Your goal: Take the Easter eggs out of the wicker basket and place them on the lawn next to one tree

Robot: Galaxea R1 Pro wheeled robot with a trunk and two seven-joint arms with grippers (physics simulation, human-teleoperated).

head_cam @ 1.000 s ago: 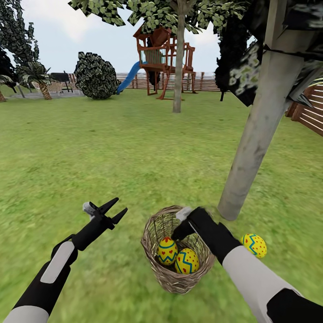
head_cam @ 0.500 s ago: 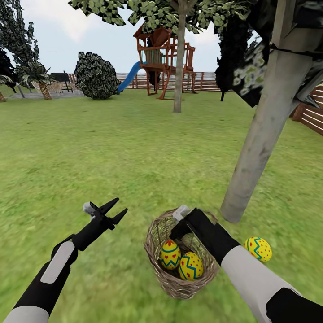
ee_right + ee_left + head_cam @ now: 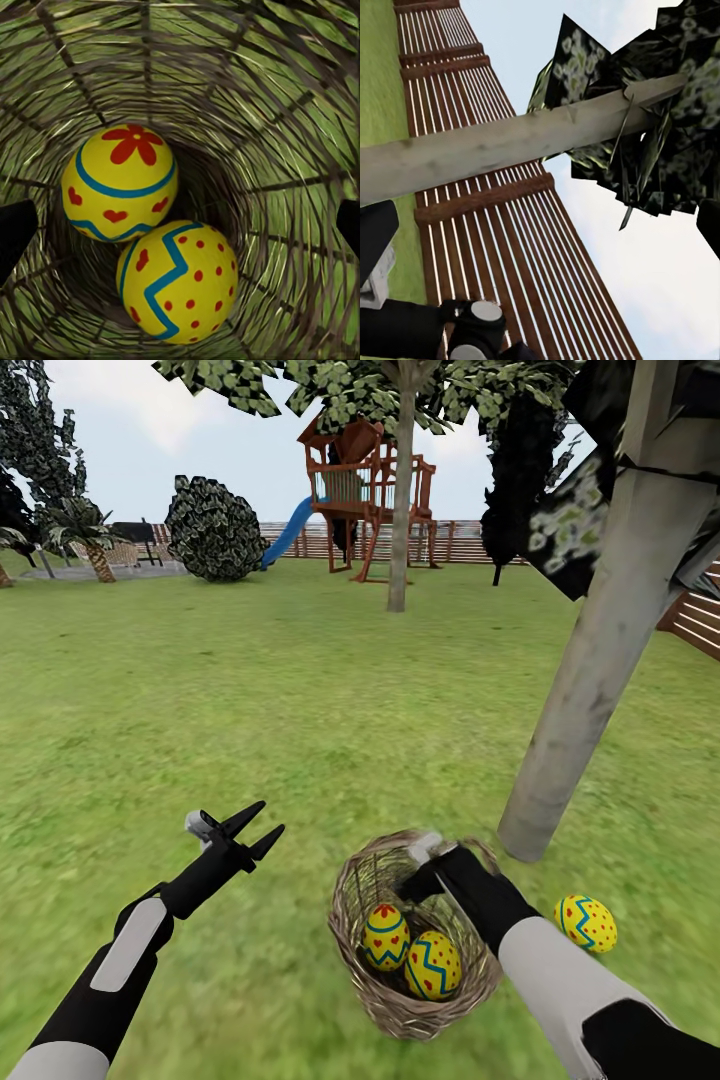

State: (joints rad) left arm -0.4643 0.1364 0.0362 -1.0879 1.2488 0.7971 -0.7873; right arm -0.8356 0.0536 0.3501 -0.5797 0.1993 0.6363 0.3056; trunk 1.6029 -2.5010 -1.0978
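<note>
Left gripper (image 3: pixel 250 832) unmoved over the lawn (image 3: pixel 250 700), jaws spread, empty. Further right, wicker basket (image 3: pixel 352 950) holding two Easter eggs (image 3: pixel 385 937) (hearts one and dotted one side by side). Right gripper (image 3: pixel 428 855) now lower at the rim, fingers apart around nothing, likely reaching for the second. Third egg (image 3: pixel 586 923) already beside the tree (image 3: pixel 590 670)

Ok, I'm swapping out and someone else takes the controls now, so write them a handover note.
Left tool: open, empty, raised over the lawn.
Right tool: open, empty, at the wicker basket rim, pointing in.
Done: one Easter egg lies on the grass near the pale-grey tree trunk.
Left: heart egg and dotted egg, touching, in the basket; move both beside that trunk.
</note>
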